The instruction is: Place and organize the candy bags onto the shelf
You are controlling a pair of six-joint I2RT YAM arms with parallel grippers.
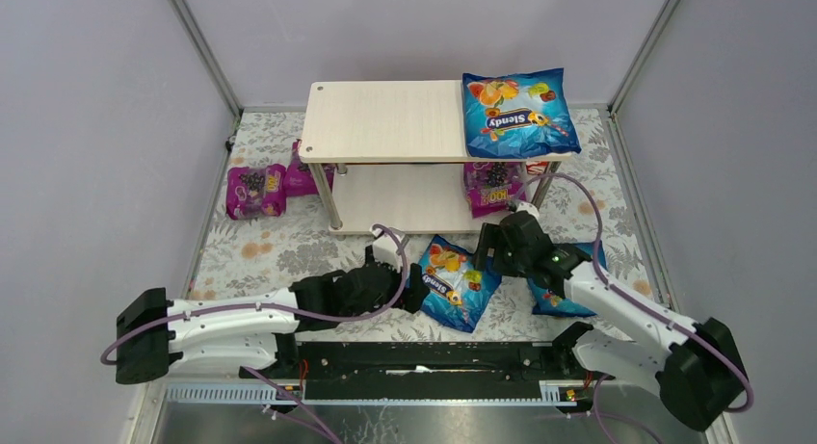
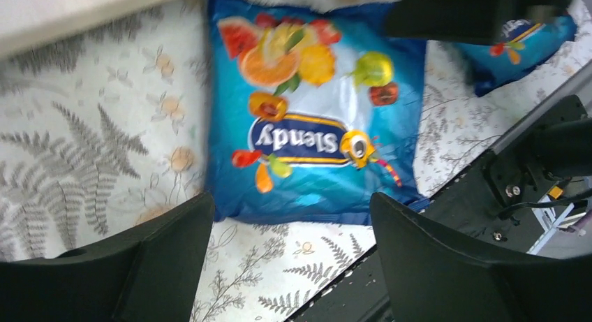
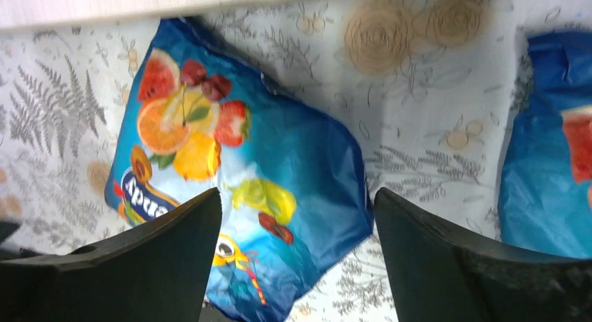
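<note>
I am counting three blue candy bags, three magenta bags, one shelf; my left pincer and right pincer are gaping wide.

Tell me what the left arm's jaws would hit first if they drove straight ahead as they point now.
The glossy blue Slendy candy bag with fruit pictures, lying flat on the floral tablecloth between the two arms. The left wrist view shows it framed by the open left jaws, with nothing in between. How far off it lies is unclear.
</note>
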